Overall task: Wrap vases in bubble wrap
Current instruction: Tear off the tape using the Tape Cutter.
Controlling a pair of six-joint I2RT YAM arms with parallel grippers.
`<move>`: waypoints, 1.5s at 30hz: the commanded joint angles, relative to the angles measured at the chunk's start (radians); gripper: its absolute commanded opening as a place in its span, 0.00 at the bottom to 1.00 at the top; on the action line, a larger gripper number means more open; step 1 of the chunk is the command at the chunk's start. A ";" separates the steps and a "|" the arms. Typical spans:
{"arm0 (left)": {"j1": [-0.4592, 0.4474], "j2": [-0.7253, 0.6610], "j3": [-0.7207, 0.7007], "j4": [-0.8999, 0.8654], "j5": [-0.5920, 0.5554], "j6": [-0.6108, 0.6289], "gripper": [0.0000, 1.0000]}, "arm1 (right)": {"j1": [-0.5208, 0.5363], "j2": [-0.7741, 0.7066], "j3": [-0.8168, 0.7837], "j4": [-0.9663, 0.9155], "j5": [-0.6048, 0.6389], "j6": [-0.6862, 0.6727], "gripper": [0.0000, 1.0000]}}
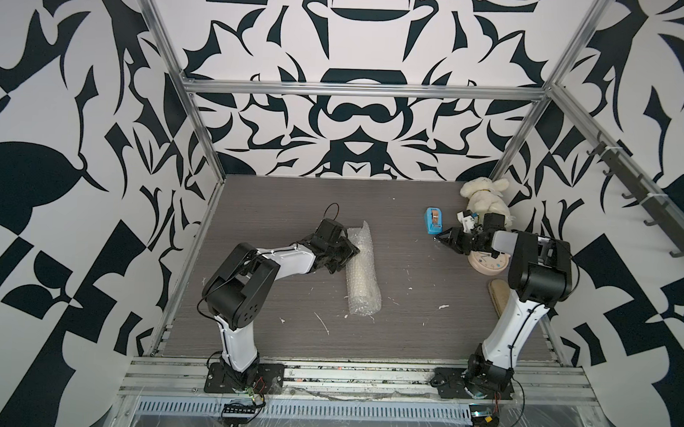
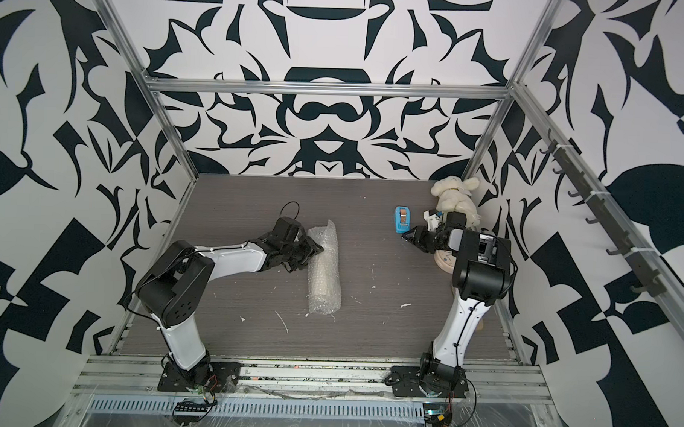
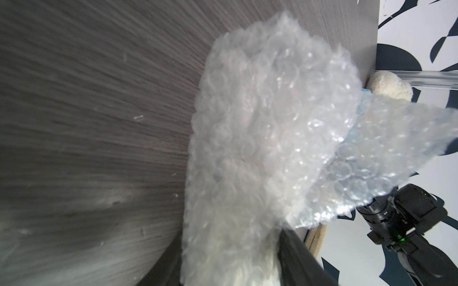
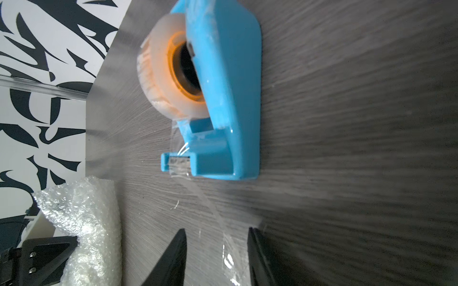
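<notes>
The left claw (image 1: 349, 250) reaches in from the counter's (image 1: 407, 314) left edge and is clamped across the far part of the bubble wrap (image 1: 363, 276). The wrap is rolled into a long bundle lying on its side, near the centre. A cream-white vase (image 3: 244, 274) shows dimly through the wrap in the left wrist view, and a loose flap stands off the roll's far end. The near end lies well short of the counter's front edge, with bare surface and small white scraps (image 1: 323, 323) around it.

Right of the roll is a wide open stretch. Beyond it the blue tape dispenser (image 1: 433, 220) stands near the far right. Just beside it hovers the right claw (image 4: 216, 230), its jaws apart, with a clear tape strip (image 4: 210, 210) trailing from the cutter between them. A pink clock (image 1: 487, 263) and a plush toy (image 1: 485, 198) crowd the right edge.
</notes>
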 commanded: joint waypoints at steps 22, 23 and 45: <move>-0.006 0.006 -0.029 -0.107 -0.004 0.019 0.52 | 0.033 0.112 0.137 -0.083 -0.132 -0.052 0.28; -0.007 0.006 -0.030 -0.106 -0.004 0.020 0.52 | 0.032 0.110 0.134 -0.079 -0.132 -0.051 0.27; -0.006 0.005 -0.025 -0.110 -0.003 0.022 0.52 | -0.007 0.074 0.061 0.005 -0.180 -0.010 0.21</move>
